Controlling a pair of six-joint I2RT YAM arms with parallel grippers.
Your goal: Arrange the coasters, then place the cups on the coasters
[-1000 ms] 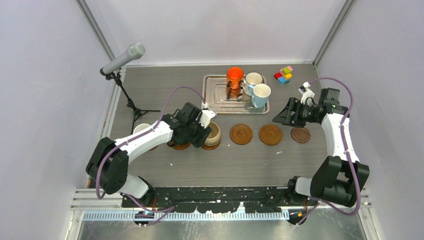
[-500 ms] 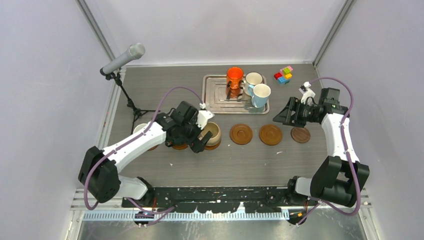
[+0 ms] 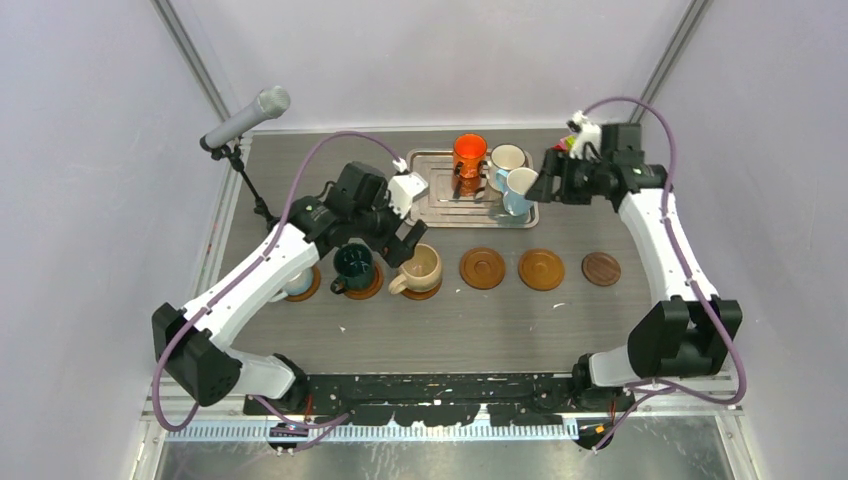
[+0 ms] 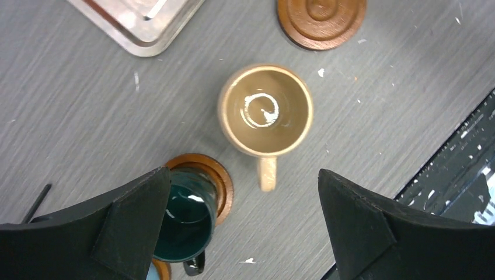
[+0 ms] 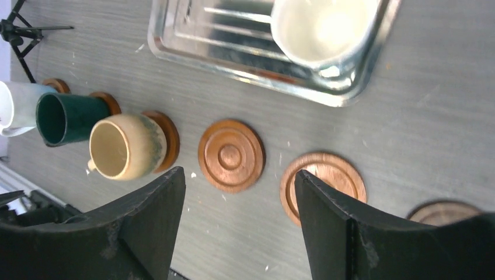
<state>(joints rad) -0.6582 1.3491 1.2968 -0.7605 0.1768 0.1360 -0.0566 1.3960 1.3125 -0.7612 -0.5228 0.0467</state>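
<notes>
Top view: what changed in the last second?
Left gripper released the beige cup on its coaster and lifted away toward the tray. Right gripper, open, swung from the dark coaster to the light blue cup. Everything else unmoved.

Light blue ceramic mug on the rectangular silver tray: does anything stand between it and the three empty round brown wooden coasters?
Nothing visible does. The light blue ceramic mug stands at the near right corner of the silver tray. Only bare table lies between it and the closest empty coaster.

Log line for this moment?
left claw: open over beige cup, seated on coaster | right claw: open, empty, near tray | bare coasters: three
</notes>
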